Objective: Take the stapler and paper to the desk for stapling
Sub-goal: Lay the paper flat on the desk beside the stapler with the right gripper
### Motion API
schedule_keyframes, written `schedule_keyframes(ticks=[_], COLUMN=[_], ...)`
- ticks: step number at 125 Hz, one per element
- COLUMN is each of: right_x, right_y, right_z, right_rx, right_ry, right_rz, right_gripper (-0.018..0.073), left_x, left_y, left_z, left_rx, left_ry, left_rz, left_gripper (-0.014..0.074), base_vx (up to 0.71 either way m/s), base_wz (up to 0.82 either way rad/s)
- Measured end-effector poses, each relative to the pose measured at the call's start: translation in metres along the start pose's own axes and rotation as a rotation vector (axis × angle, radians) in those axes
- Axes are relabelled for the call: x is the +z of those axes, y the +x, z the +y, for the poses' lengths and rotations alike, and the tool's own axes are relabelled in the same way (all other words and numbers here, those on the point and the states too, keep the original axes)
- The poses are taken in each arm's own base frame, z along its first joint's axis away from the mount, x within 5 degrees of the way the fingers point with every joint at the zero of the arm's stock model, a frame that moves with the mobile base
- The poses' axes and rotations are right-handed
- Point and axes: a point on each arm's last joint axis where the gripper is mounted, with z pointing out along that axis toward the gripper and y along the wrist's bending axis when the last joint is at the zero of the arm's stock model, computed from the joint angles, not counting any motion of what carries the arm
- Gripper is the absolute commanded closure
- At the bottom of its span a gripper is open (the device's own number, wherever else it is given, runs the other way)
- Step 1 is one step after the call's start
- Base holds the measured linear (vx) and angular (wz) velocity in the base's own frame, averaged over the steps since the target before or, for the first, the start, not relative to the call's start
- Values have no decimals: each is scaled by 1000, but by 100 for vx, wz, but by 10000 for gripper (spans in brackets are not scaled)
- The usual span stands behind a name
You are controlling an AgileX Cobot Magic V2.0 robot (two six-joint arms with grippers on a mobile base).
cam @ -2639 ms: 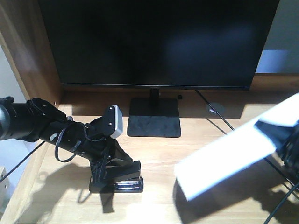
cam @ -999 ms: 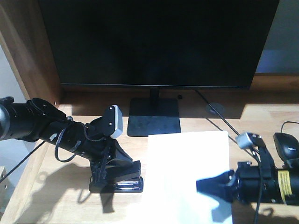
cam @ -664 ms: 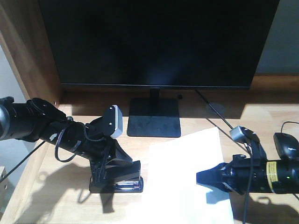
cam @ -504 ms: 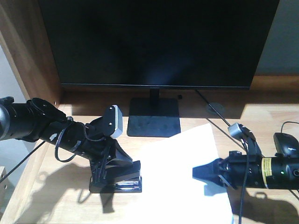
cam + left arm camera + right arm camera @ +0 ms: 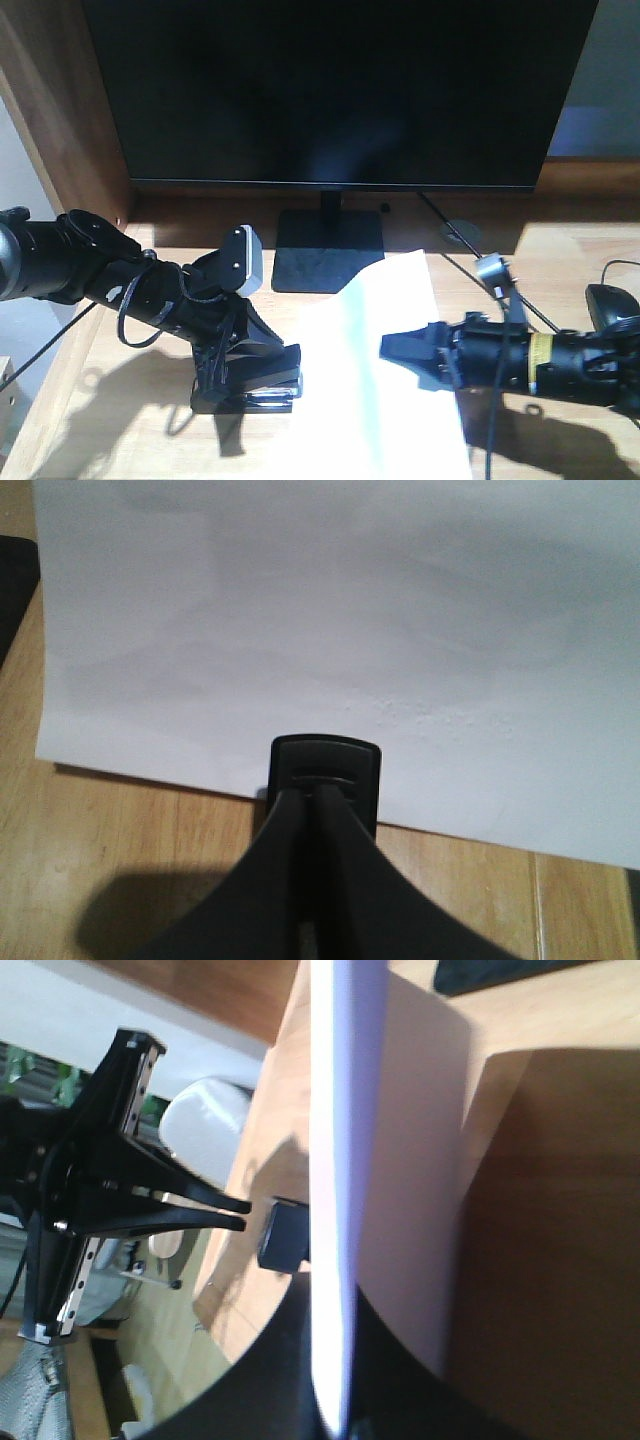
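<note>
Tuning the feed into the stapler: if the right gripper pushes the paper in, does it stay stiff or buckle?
Likely buckles: the paper is one thin sheet, held by the right gripper near one side only. Its edge appears to meet the stapler, so a push may bow it. Probably light; may slide on the desk.

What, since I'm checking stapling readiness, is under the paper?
The desk shows around the paper; the stapler tip overlaps one edge. Most of the stapler's base sits in view beside the sheet.
</note>
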Motion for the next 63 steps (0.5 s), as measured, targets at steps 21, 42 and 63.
schedule_keyframes(ticks=[21,42,63], right_x=[12,13,12], right_y=[3,-1,-7], right_z=[-1,-2,-3], right_rx=[25,51,86], right_ry=[-8,-4,0], right_rz=[-22,-73,-135], right_gripper=[562,562,562], left_x=[0,0,0], left_y=[0,0,0], left_z=[0,0,0], left_rx=[0,0,0], left_ry=[0,0,0], left_rz=[0,0,0], left_gripper=[603,603,603], base_vx=[0,0,0], base_wz=[0,0,0])
